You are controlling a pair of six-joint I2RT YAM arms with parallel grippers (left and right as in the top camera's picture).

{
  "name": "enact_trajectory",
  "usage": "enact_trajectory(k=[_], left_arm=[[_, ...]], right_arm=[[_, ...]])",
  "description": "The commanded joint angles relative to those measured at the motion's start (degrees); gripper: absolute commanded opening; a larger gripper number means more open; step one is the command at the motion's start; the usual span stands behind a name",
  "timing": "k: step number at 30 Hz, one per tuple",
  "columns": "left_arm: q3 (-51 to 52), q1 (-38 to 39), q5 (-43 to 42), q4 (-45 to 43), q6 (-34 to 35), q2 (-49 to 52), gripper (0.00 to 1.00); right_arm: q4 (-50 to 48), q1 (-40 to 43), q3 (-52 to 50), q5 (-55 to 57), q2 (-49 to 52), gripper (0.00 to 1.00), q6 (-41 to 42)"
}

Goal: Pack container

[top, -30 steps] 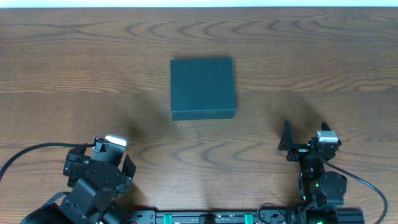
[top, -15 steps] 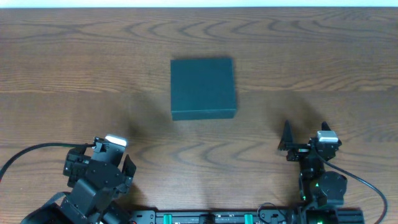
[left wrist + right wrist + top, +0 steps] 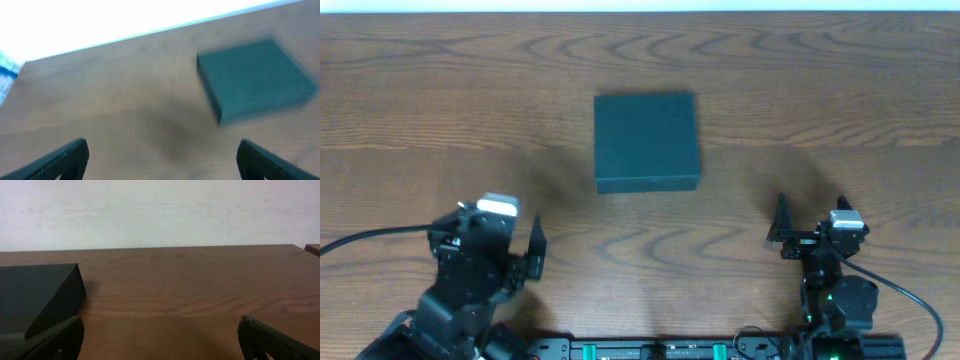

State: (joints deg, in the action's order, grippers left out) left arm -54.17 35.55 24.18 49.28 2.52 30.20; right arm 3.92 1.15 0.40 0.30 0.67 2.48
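Observation:
The container [image 3: 647,140] is a dark green square box with its lid down, lying at the middle of the wooden table. It lies upper right in the left wrist view [image 3: 255,77] and at the left edge of the right wrist view [image 3: 35,297]. My left gripper [image 3: 485,240] is near the front left of the table, well short of the box; its jaws [image 3: 162,146] stand wide open over bare wood. My right gripper [image 3: 810,210] is at the front right, also open [image 3: 161,322] with nothing between its fingers. Neither gripper touches the box.
The brown wood-grain table [image 3: 840,90] stretches all round the box. Its far edge meets a pale wall [image 3: 160,210]. A black cable [image 3: 370,240] trails from the left arm, and the arm bases [image 3: 650,350] line the front edge.
My left arm has shifted forward and turned a little toward the box, so its right finger now shows more plainly. The right arm and the box have not moved.

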Motion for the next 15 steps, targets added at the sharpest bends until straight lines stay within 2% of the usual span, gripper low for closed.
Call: enact_trajectory(k=[1, 4, 9, 12, 15], left_arm=[[4.37, -5.75, -5.60, -7.50, -1.49, -0.81, 0.95], [10.29, -10.91, -12.57, -20.87, -5.14, -3.08, 0.95], [20.87, -15.15, -16.20, -41.00, -6.86, -11.82, 0.95], [25.20, -19.89, -20.76, -48.59, -6.86, -15.13, 0.95], [28.39, -24.26, -24.06, -52.37, -6.43, -17.25, 0.95]], right_arm=[[0.33, -0.81, -0.09, 0.79, -0.37, 0.99, -0.42], [0.33, -0.81, -0.09, 0.79, -0.37, 0.99, -0.42], [0.33, -0.81, -0.09, 0.79, -0.37, 0.99, -0.42], [0.33, -0.81, -0.09, 0.79, -0.37, 0.99, -0.42], [0.33, -0.81, -0.09, 0.79, -0.37, 0.99, -0.42]])
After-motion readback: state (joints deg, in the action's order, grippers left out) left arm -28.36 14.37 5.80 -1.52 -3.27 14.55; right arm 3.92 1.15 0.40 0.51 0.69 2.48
